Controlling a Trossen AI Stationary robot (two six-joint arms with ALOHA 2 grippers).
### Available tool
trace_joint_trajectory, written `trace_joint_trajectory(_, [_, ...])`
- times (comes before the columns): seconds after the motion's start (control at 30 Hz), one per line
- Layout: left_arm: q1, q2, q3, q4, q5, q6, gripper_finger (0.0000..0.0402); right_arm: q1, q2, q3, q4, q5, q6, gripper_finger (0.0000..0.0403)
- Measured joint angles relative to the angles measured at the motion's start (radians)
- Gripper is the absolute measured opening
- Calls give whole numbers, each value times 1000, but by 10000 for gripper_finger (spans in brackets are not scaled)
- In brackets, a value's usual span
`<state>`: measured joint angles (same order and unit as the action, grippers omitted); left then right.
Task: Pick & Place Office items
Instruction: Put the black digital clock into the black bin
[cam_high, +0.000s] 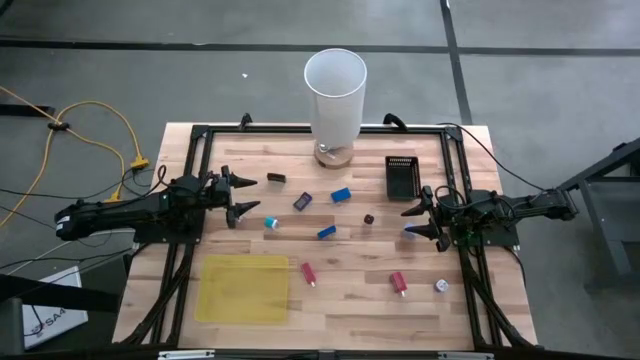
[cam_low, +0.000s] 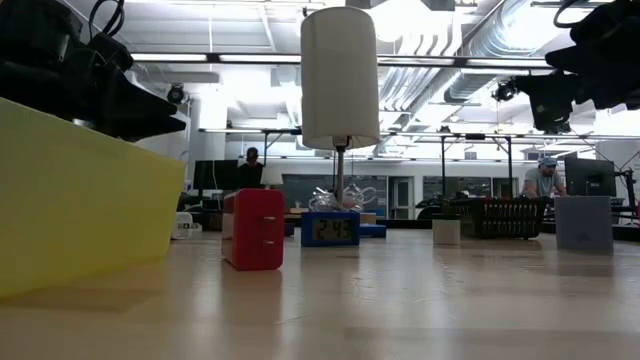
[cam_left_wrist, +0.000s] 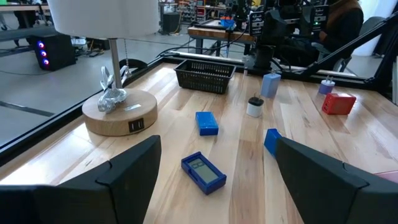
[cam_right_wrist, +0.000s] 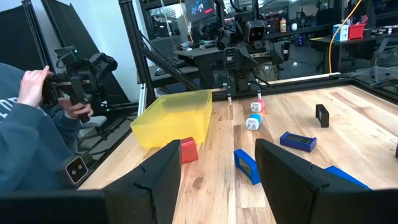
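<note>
Both arms lie stretched low over the wooden counter (cam_high: 350, 300), reaching inward from opposite sides. The left gripper (cam_high: 240, 196) hovers with its fingers spread wide and empty, near a teal-and-white piece (cam_high: 270, 223). The right gripper (cam_high: 425, 214) points toward the middle, jaws parted, holding nothing, with a pale blue piece (cam_high: 411, 232) just beside its fingertips. The office items lie scattered between them: blue blocks (cam_high: 341, 195), a red block (cam_high: 398, 283), a pink piece (cam_high: 308, 272), and a whitish round one (cam_high: 440, 286).
</note>
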<state>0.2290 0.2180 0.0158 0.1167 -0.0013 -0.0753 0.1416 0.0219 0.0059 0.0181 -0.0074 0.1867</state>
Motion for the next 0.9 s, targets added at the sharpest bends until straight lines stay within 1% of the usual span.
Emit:
trace_joint_trajectory(0.27, [0,0,0,0,-1,-4,308,0,0,0,0,0,0,191])
trace_joint_trajectory(0.43, [0,0,0,1,-37,-4,308,0,0,0,0,0,0,191])
trace_joint_trajectory(0.6, [0,0,9,5,-43,4,308,0,0,0,0,0,0,191])
trace_joint_trajectory(0.77, [0,0,20,26,-44,42,308,0,0,0,0,0,0,191])
trace_joint_trajectory(0.9, [0,0,22,84,-46,42,308,0,0,0,0,0,0,191])
